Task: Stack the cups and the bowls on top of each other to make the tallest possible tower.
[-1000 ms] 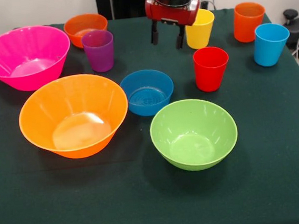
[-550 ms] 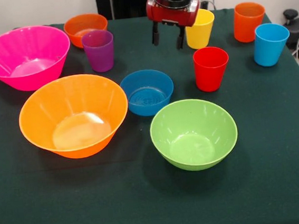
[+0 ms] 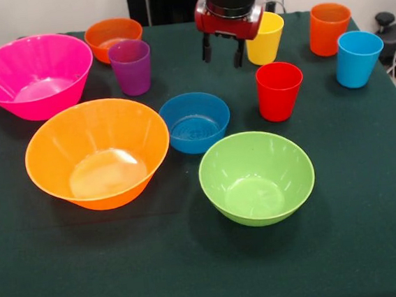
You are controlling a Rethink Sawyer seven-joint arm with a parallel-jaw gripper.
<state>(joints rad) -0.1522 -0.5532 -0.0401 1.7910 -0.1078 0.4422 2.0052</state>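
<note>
All cups and bowls stand apart on the table; no tower stands. In the front view my gripper [image 3: 223, 55] hangs open and empty above the cloth, left of the yellow cup [image 3: 265, 38]. The red cup [image 3: 279, 90] is in front of it to the right. The orange cup [image 3: 329, 28] and light blue cup [image 3: 358, 58] stand at the far right, the purple cup [image 3: 131, 66] to the left. The small blue bowl [image 3: 195, 122] lies in the middle, the green bowl [image 3: 256, 176] in front of it, and the large orange bowl [image 3: 97, 152], pink bowl [image 3: 34, 76] and small orange bowl [image 3: 112, 36] on the left.
A dark green cloth [image 3: 360, 231] covers the table. A black object with cables [image 3: 392, 31] sits off the right edge.
The gripper has drifted slightly to the right and a little down. The cups and bowls have not moved.
</note>
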